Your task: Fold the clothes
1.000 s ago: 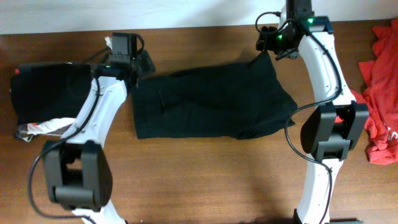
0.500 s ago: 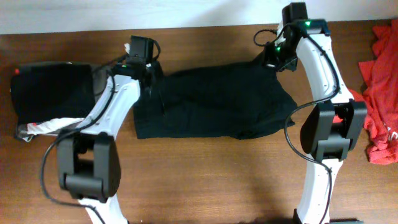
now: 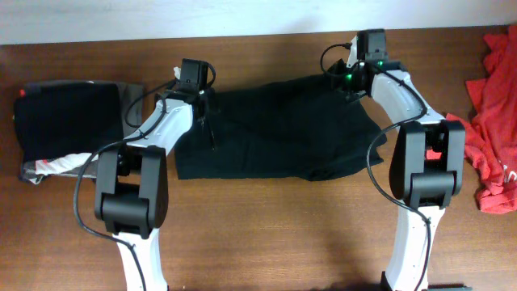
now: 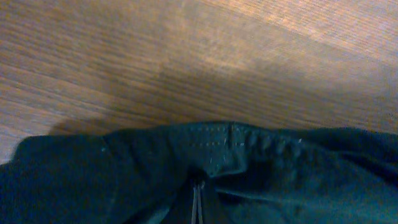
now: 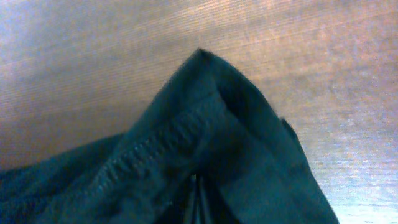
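Tabletop (image 3: 266,230): left tool (image 4: 198,200), right tool (image 5: 196,198) shifted inward, pinching black garment (image 3: 275,133).

Matt cloth on smooth wood

The black garment (image 3: 275,133) is soft matt cloth with a stitched hem. The red-orange garment (image 3: 494,113) is matt cloth too, crumpled. The table (image 3: 266,234) is brown wood with fine grain and a mild sheen. The left arm (image 3: 166,129) and right arm (image 3: 401,89) have smooth white plastic shells, slightly glossy.

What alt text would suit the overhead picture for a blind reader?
A black garment lies spread on a wooden table, with the left gripper and right gripper pinching its far corners. At left sit folded dark clothes, at right a red-orange cloth.
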